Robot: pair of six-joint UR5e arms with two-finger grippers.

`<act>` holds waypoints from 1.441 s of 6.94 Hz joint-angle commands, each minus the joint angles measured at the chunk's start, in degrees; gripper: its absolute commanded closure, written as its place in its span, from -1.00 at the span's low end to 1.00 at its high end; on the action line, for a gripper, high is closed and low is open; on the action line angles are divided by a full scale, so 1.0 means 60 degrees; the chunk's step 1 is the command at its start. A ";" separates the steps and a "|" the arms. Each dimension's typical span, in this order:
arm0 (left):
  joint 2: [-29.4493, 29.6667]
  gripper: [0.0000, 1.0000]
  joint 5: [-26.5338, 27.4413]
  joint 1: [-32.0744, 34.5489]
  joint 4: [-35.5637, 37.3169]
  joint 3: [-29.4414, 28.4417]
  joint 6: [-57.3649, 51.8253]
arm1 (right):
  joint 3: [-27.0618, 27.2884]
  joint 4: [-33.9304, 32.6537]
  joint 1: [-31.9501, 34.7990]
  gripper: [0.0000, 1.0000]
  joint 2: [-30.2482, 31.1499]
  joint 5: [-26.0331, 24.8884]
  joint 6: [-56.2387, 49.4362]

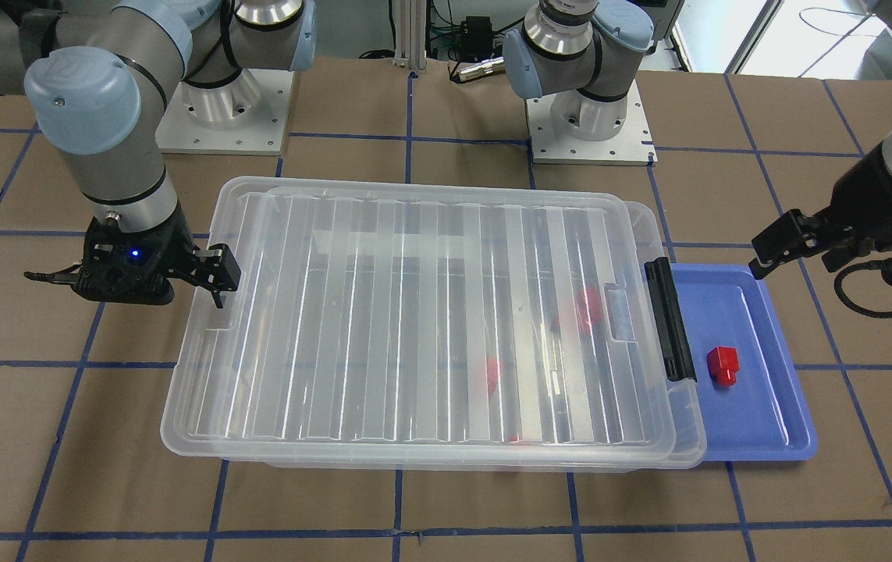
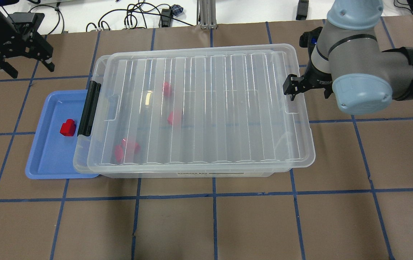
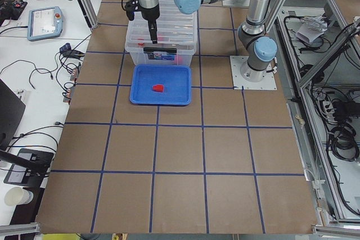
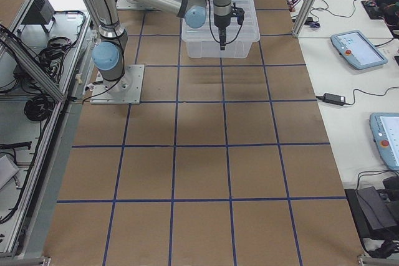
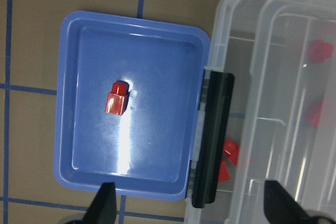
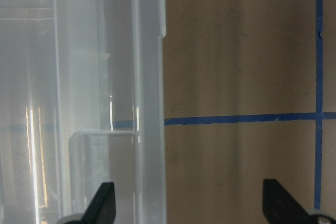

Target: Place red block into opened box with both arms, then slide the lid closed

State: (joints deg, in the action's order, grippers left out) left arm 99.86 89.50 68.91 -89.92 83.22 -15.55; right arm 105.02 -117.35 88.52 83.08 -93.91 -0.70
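The lid (image 2: 228,108) lies on the box (image 2: 192,175) and covers nearly all of it, pushed a little toward the robot's right, so a narrow strip shows bare at the end with the black latch bar (image 2: 89,108). Through the clear plastic you can make out several red blocks inside (image 2: 175,117). One red block (image 2: 67,127) sits alone on the blue tray (image 2: 47,159), just beside the latch, stub end pointing away from the robot. The tray's edge is tucked under the box's latch end.

The left hand (image 2: 29,66) hangs high above the blue tray, near its latch side, fingers spread and holding nothing. The right hand (image 2: 291,88) is at the lid's opposite short end, also spread wide. Its wrist camera shows one finger (image 6: 105,200) over the lid's rim and the other over bare surface. Whether that finger touches the rim, I can't quite tell from here.
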 commanded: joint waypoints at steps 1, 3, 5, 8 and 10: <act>0.0582 -1.00 0.0010 -0.1066 0.1955 0.1241 -0.2556 | -0.0014 -0.0011 -0.0060 -1.00 -0.0062 -0.0036 -0.0044; 0.0890 -1.00 -0.0019 -0.1261 0.3999 0.2647 -0.2637 | 0.0074 0.0047 -0.0410 -1.00 -0.0048 -0.0416 -0.0074; 0.1227 -1.00 -0.0005 -0.1261 0.5010 0.3587 -0.2493 | 0.0045 0.0178 -0.0776 -1.00 -0.0048 -0.0417 -0.0103; 0.1781 -1.00 -0.0034 -0.1071 0.5113 0.3883 -0.2432 | 0.0001 0.0223 -0.1158 -1.00 -0.0048 -0.0417 -0.0352; 0.2426 -1.00 -0.0019 -0.1056 0.6196 0.3898 -0.2593 | 0.0001 0.0237 -0.1494 -1.00 -0.0048 -0.0417 -0.0410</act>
State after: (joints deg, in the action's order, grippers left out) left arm 112.10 89.33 62.51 -55.42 106.40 -30.70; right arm 105.03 -115.98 80.77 82.79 -96.42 -2.87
